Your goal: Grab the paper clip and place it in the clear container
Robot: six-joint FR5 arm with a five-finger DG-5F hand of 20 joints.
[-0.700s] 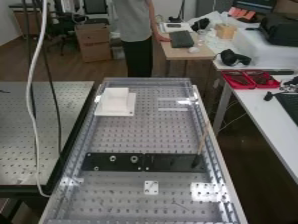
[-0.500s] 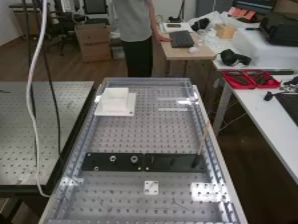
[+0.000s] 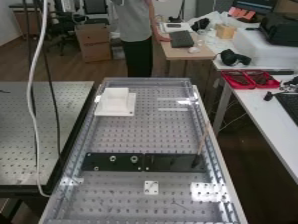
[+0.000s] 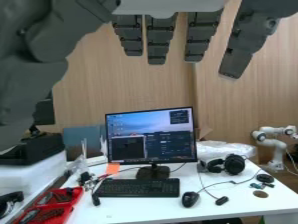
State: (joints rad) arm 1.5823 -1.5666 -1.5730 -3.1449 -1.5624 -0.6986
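In the high view, you have a white cable [image 3: 33,90] hanging over the perforated side table [image 3: 40,140]. On your bench [image 3: 126,135], a white stepped block [image 3: 116,100] sits toward the far end, and a black strip [image 3: 173,165] lies across nearer you. Just in front of that is a small white plate [image 3: 151,188]. A faint thin mark [image 3: 178,204] beside it could be your paper clip, but it's too small to tell. You can't tell whether the bright patch [image 3: 206,192] nearby is the clear container or glare. A thin stick [image 3: 203,142] leans by the strip's end; red trays [image 3: 241,80] sit on the white desk [image 3: 261,112].

In the wrist view, your hand [image 4: 157,37] has its fingers partly curled, above a monitor [image 4: 151,135] and keyboard [image 4: 136,187].
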